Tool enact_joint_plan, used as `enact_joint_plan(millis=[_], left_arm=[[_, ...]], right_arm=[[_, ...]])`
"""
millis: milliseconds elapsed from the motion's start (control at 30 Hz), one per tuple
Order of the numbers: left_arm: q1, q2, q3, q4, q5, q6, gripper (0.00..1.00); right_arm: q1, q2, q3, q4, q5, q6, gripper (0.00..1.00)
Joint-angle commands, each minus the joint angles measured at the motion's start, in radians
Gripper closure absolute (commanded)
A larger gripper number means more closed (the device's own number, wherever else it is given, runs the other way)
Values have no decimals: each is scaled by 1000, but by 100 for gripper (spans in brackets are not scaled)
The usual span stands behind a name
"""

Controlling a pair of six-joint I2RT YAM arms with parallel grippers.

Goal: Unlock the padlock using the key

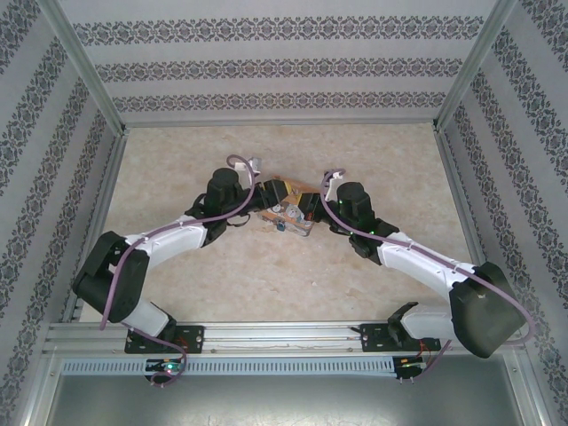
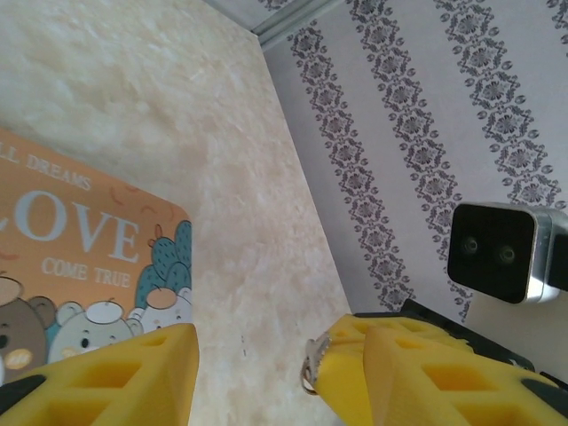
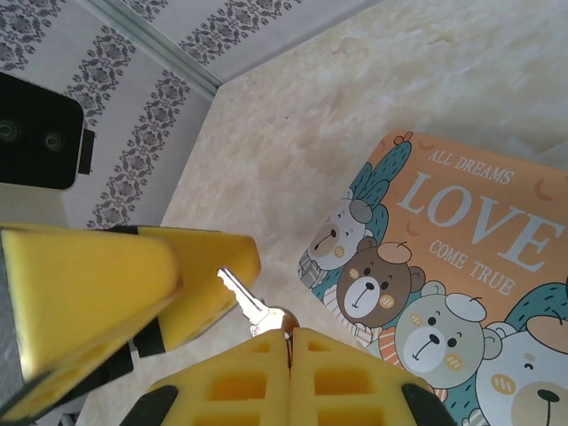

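right gripper [image 3: 288,337]: clamped on key [image 3: 241,297], blade sticking out
left gripper [image 2: 253,355]: fingers apart, nothing gripped
padlock [image 1: 280,227]: likely the blue speck at LOVE tin [image 3: 461,257] edge
tip: steady padlock, line blade with keyhole first

I'm seeing the left arm [image 1: 169,236] and right arm [image 1: 417,261] wearing white links, black joints, purple cables [image 1: 110,297] trailing, yellow gripper fingers [image 2: 133,373].

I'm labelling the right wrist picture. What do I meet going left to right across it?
black camera → yellow finger → key → bear tin
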Motion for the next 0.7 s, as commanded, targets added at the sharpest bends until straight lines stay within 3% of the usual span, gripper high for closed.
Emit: enact_joint_plan(millis=[0,667], left_arm=[[-35,16,28,77,-24,-25,49],[-49,33,42,92,-63,-40,68]], right_arm=[[13,8,38,32,3,-4,100],[21,27,49,31,-25,1,100]])
